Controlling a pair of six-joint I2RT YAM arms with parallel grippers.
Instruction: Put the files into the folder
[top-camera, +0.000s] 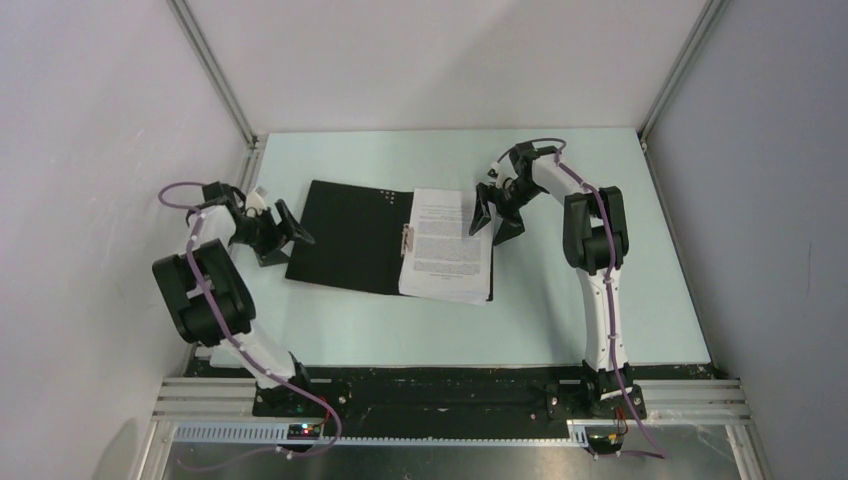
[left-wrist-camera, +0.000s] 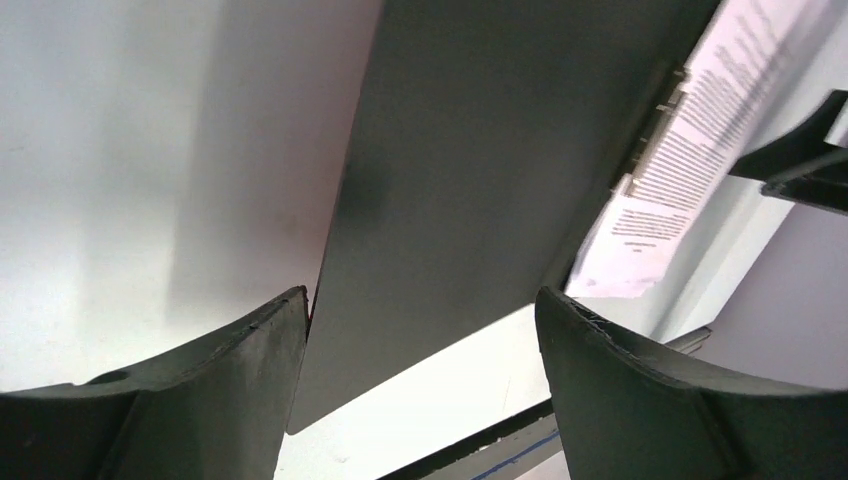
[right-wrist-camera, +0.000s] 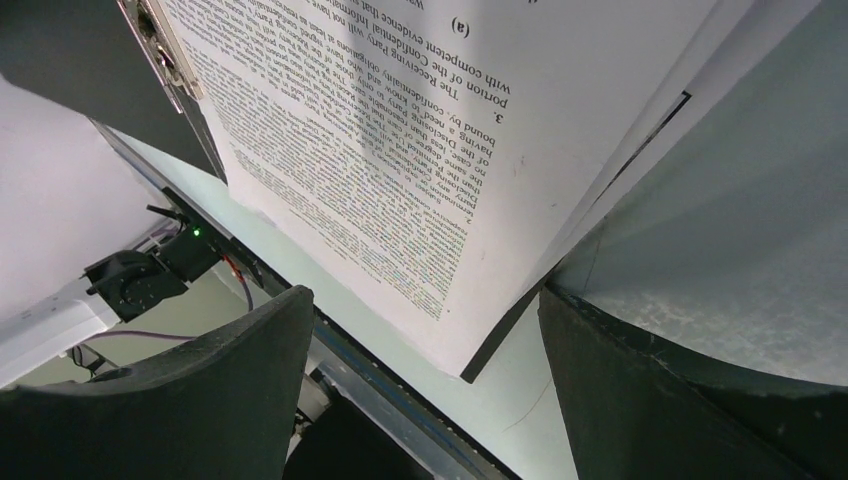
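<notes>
White printed paper sheets, the files (top-camera: 446, 245), lie flat on the right half of the open folder (top-camera: 345, 235), its left cover tilted up, showing its black inside. Their left edge sits against the metal spine clip (top-camera: 407, 240); whether the clip holds them cannot be told. The folder rests on the pale green table (top-camera: 560, 310). The right gripper (top-camera: 493, 222) hovers with jaws spread, grasping nothing, at the sheets' far right corner. The left gripper (top-camera: 283, 238), also spread and empty, sits at the folder's left edge. Judging by this, the sheets are placed; closing the cover appears to remain.
</notes>
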